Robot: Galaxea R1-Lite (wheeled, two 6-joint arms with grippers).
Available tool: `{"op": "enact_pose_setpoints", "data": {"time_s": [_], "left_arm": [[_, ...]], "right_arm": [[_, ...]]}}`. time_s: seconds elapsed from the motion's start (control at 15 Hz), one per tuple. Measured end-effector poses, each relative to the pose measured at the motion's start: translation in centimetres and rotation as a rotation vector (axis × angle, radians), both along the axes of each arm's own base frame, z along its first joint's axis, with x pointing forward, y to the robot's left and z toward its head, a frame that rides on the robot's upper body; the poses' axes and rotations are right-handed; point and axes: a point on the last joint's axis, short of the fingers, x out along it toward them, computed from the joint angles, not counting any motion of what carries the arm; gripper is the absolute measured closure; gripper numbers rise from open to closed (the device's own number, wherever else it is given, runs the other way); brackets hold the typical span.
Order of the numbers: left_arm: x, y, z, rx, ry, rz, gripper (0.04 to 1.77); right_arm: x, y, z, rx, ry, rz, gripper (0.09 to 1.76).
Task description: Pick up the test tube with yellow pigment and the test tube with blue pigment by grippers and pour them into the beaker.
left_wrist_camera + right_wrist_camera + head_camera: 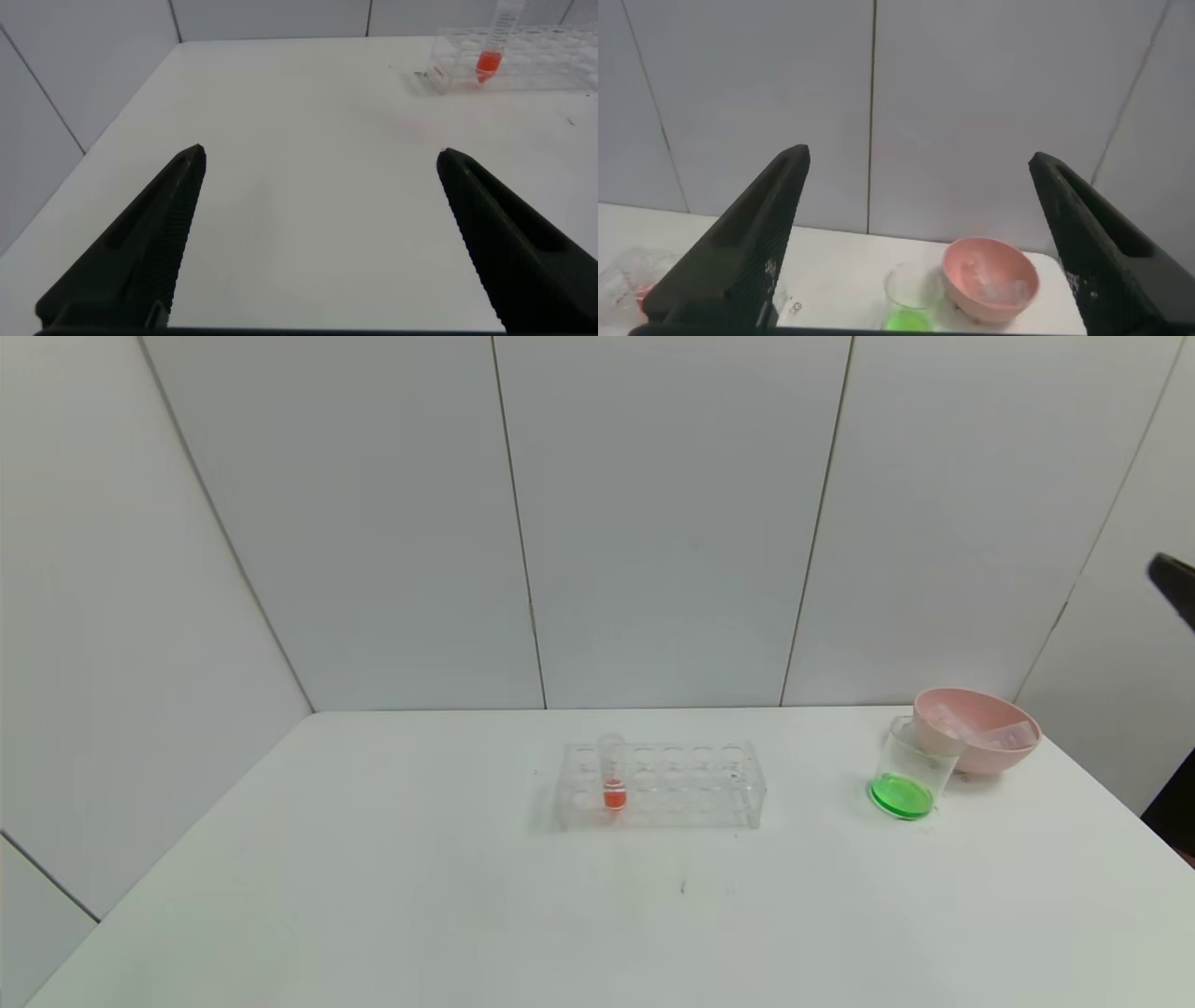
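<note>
Head view: the beaker (907, 773) stands at the right of the frame, green liquid at its bottom, touching the pink bowl (980, 731) behind it. Two emptied tubes (1004, 735) lie in that bowl. At centre the clear rack (661, 784) holds one orange-red tube (612, 773). The right gripper (920, 177) hangs high with jaws spread wide, holding nothing; the left gripper (322, 163) hovers over the table (373, 896), jaws likewise spread.

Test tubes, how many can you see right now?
3: an orange-red tube upright in the clear rack, and what look like two empty tubes lying in the pink bowl; more may be hidden there.
</note>
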Motion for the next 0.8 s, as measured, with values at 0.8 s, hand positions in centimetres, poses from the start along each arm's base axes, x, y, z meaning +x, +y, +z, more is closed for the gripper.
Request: {"op": "enact_pose_setpoints", "data": {"time_s": [0.8], "left_arm": [[0.0,0.0,0.0,0.0,0.0,0.0,0.05]], "right_arm": [[-20.2,-1.6,-5.6,-0.031,-0.304,-0.12,0.15]]}}
